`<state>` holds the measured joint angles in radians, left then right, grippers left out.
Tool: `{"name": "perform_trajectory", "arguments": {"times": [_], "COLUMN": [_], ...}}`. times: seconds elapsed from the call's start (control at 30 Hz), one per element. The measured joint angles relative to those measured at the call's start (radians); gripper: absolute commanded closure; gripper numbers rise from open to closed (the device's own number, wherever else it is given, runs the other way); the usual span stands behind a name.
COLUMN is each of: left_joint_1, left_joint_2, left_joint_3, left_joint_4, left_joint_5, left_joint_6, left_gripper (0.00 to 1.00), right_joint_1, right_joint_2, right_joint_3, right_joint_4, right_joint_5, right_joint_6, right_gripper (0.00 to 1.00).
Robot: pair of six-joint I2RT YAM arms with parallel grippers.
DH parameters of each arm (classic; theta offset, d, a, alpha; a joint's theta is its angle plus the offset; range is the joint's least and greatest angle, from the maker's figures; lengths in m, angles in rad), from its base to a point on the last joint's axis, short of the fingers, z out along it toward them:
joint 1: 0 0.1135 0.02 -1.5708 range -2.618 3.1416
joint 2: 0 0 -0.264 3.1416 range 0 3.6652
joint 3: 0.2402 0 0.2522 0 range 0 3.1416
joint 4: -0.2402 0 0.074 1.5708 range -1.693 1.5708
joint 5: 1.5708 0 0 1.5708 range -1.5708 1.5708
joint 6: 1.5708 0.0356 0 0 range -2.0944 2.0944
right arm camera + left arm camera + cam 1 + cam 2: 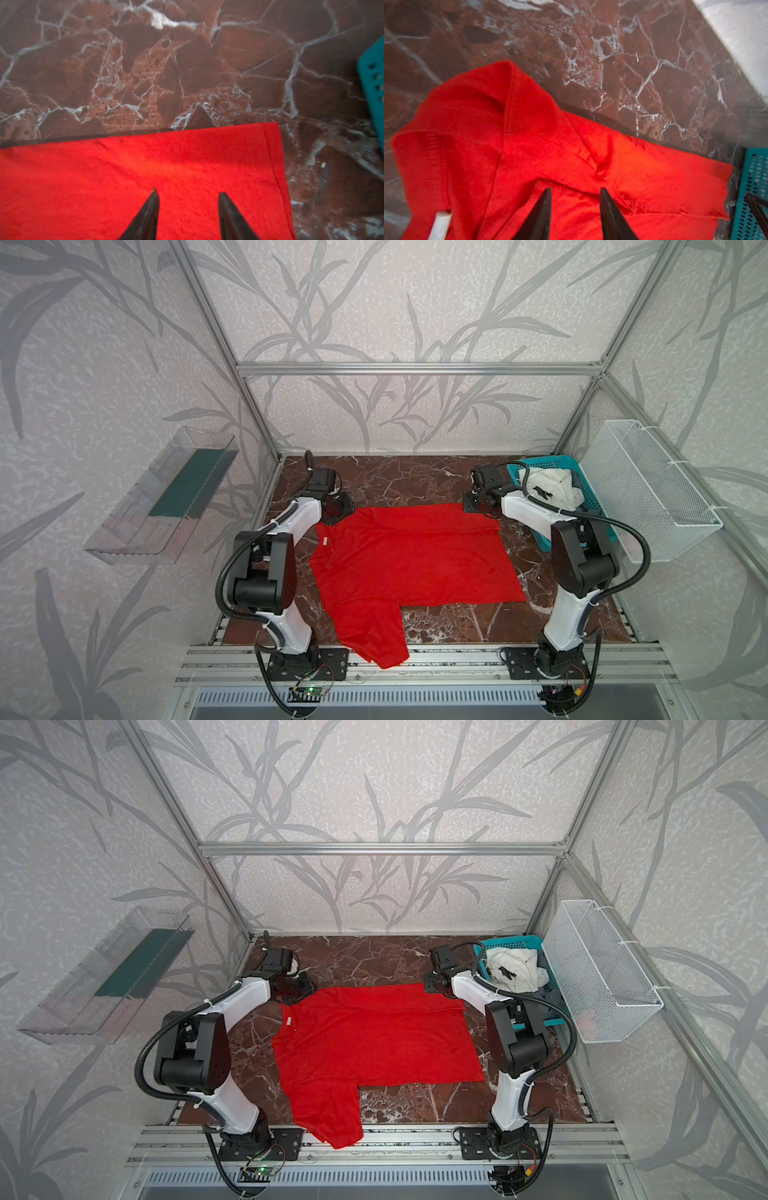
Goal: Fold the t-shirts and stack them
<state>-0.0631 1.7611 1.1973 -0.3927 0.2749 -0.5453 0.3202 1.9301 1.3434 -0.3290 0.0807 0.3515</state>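
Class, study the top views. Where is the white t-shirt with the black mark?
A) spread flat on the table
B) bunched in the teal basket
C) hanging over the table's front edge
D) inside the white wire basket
B: the white t-shirt lies crumpled inside the teal basket at the back right of the table; the red t-shirt is the one spread out.

A teal basket (548, 460) on the marble table (415, 477); wire basket (648, 489) and clear tray (124, 526) wall-mounted.

Your arms (297, 514) wear white shells, black joint housings and looped black corrugated cables (217, 589); the left gripper (575, 188) and right gripper (188, 191) have dark pointed fingers (539, 214).
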Motion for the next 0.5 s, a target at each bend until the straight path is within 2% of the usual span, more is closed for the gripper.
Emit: {"name": "perform_trajectory", "arguments": {"times": [0.17,0.5], "left_joint_1": [-0.009,-0.023], "left_joint_2": [0.103,0.157], "left_joint_3": [0.066,0.091], "left_joint_4": [-0.044,-0.129], "left_joint_5": [-0.003,-0.027], "left_joint_6": [0.041,0.083], "left_gripper": [0.60,0.59], "right_joint_1": [-0.003,-0.003], "right_joint_2": [0.050,0.051], "right_joint_3": [0.011,0.003], "right_joint_4": [-0.065,-0.092], "right_joint_5": [-0.034,-0.086], "right_joint_6": [0.005,0.024], "right_gripper": [0.51,0.51]}}
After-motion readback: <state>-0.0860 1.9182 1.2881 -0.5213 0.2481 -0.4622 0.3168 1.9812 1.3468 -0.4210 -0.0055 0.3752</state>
